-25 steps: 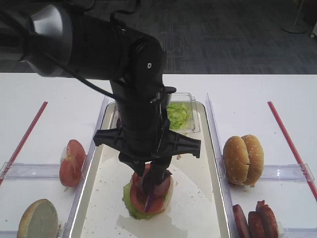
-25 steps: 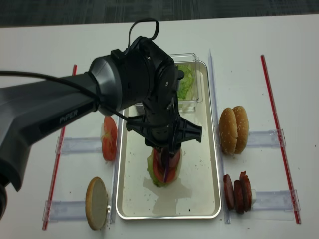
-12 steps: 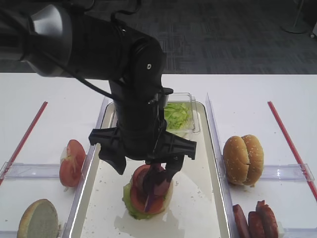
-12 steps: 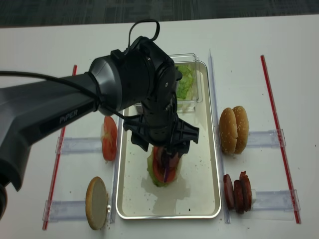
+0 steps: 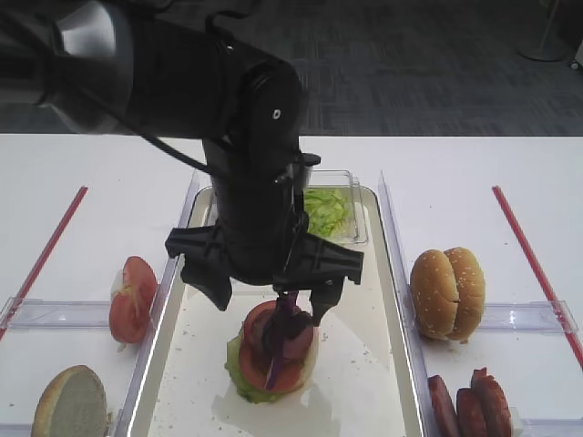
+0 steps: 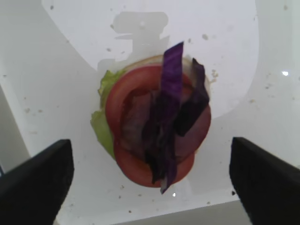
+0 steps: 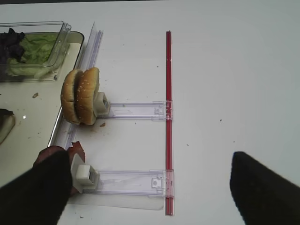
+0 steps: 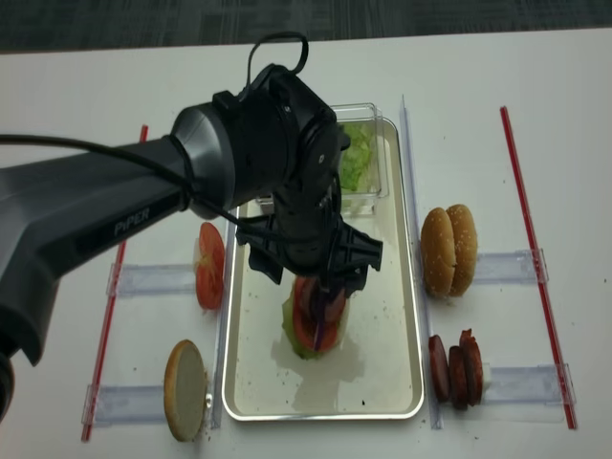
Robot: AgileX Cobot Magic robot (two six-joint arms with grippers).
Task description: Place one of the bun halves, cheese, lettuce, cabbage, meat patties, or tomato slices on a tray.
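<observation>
Our left hand (image 5: pixel 271 289), on the arm (image 8: pixel 86 215) lettered "PIPER", hangs wide open above cabbage (image 6: pixel 171 122) topping the tomato slices (image 6: pixel 136 117).

left gripper (image 8: pixel 308 273) jaws spread above cabbage (image 8: pixel 316 304) on tray (image 8: pixel 382 316).

Left gripper (image 5: pixel 267 293) over burger stack (image 5: pixel 271 355) blocks tray (image 8: pixel 402 316) centre. Lettuce tub (image 8: pixel 359 158) fills tray's far end. Bare tray floor near front rim. Worktop (image 7: pixel 234 70) open beyond red strip (image 7: pixel 168 93).
</observation>
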